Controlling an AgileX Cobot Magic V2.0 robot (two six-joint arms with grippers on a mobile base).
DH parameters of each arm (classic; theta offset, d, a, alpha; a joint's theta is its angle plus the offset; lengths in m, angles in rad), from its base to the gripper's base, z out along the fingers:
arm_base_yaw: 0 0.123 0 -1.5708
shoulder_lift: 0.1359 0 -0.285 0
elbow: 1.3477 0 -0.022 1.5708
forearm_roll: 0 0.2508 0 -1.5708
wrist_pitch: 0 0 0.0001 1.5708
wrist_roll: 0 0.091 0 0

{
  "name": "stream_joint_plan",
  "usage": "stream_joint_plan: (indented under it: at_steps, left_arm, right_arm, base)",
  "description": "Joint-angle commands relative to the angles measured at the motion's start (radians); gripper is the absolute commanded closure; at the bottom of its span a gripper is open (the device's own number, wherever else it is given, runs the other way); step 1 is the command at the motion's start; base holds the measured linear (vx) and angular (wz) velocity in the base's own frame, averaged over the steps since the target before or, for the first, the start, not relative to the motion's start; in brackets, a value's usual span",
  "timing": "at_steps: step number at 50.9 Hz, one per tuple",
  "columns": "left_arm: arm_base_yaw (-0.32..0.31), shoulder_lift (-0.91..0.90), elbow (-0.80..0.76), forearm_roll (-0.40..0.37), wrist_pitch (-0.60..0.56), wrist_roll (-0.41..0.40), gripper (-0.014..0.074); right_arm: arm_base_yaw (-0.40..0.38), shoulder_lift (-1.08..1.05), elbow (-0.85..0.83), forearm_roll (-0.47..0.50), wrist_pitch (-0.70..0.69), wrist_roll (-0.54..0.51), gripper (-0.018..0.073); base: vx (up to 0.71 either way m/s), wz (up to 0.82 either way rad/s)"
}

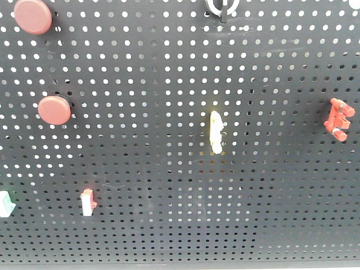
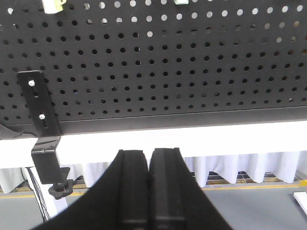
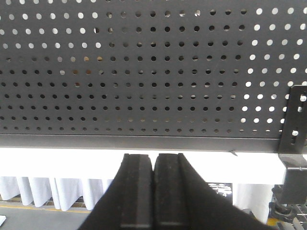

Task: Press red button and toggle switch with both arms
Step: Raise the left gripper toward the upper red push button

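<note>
The front view shows a black perforated panel (image 1: pixel 169 73). Two round matte red discs sit on its left side. The slightly larger one at the top left corner is the red button (image 1: pixel 32 16); the other disc (image 1: pixel 54 110) is lower down. The toggle switch (image 1: pixel 339 119), a small blocky all-red lever, sits at the far right edge. Neither arm appears in the front view. My left gripper (image 2: pixel 149 152) is shut with nothing in it, just below the panel's lower edge (image 2: pixel 168 120). My right gripper (image 3: pixel 154 155) is shut and empty too, below the same lower edge (image 3: pixel 144 142).
A slim yellow oval lever (image 1: pixel 215 132) is at mid-panel. A small red-and-white rocker (image 1: pixel 88 202) and a green-white part (image 1: pixel 4 203) sit at the lower left. Black mounting brackets hold the panel at its left (image 2: pixel 41 120) and right (image 3: pixel 293 120). White drapes hang beyond.
</note>
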Motion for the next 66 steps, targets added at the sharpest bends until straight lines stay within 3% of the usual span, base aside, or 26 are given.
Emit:
stream_joint_plan:
  at_steps: [1,33,52,61,66]
  left_arm:
    - [-0.002,-0.014,0.034,-0.009,-0.079,-0.002,0.0595]
    - [-0.002,-0.014,0.032,-0.009,-0.119,-0.002,0.0595]
    - [-0.002,-0.014,0.023,-0.020,-0.224,-0.005,0.0595]
    - [-0.002,-0.014,-0.036,-0.016,-0.339,-0.043,0.0595]
    - [-0.002,-0.014,-0.112,-0.016,-0.339,-0.049,0.0595]
  right_arm:
    - [-0.005,-0.016,0.011,-0.002,-0.083,-0.008,0.0559]
    - [-0.005,-0.016,0.010,0.000,-0.136,-0.005,0.0559]
    - [-0.005,-0.016,0.010,0.000,-0.350,-0.004,0.0559]
    - [-0.004,-0.016,-0.053,-0.004,-0.365,0.071,0.0559]
    - [-0.004,-0.016,-0.130,-0.012,-0.343,0.070,0.0559]
  base:
    - [0.00,0.00]
    - [0.00,0.00]
    - [0.00,0.00]
    - [0.00,0.00]
    - [0.00,0.00]
